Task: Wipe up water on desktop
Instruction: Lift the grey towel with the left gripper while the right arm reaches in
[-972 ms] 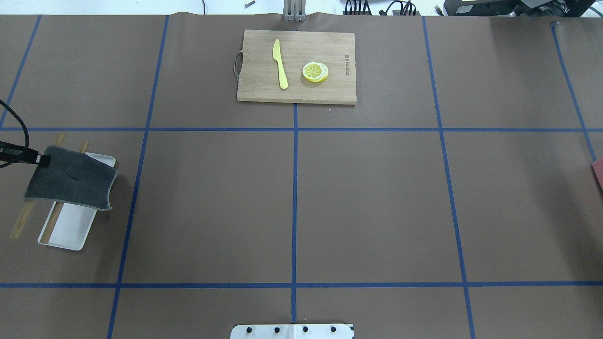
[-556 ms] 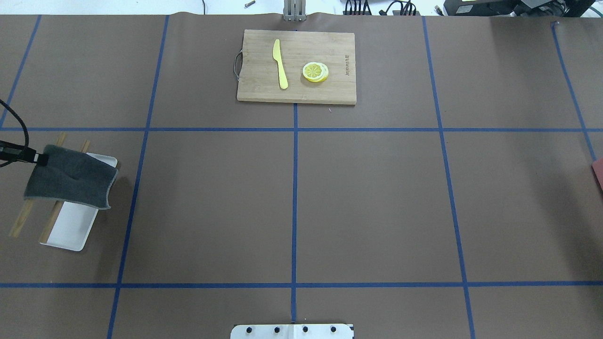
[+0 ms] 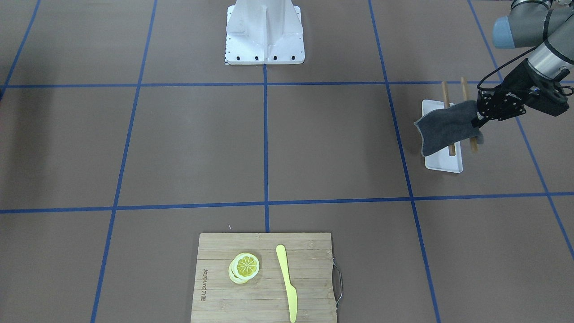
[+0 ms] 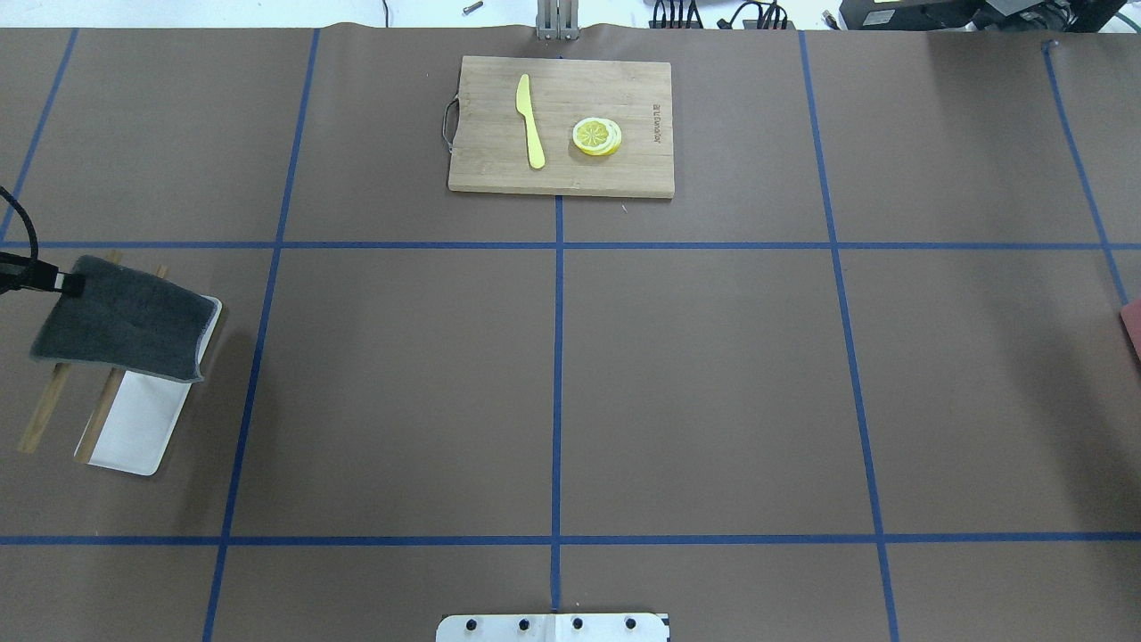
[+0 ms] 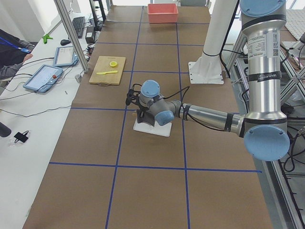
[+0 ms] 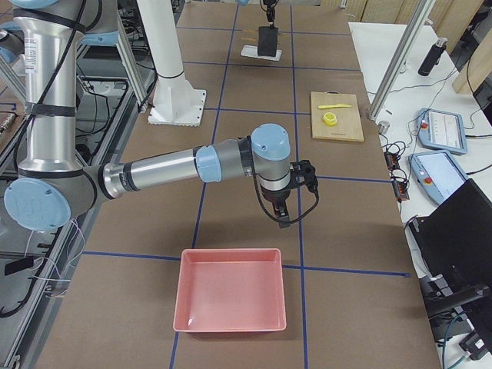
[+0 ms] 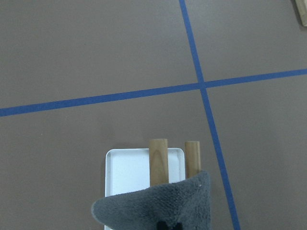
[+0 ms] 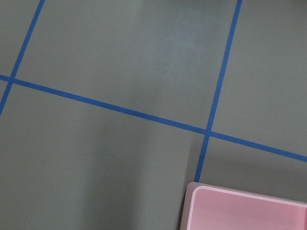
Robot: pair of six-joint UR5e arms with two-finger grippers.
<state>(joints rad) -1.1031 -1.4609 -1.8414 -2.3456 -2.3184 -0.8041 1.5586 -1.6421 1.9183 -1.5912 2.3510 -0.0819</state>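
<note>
Grey cloth (image 4: 120, 325) is hanging at 9 o'clock of the wide brown surface (image 4: 695, 383), over a white tray (image 4: 134, 428) and two wooden sticks (image 4: 41, 408). The left fingers (image 3: 476, 122) are pinching its edge. A cutting board (image 4: 562, 125) is lying at 12 o'clock. At 3 o'clock, the edge of a pink tray is showing.
</note>
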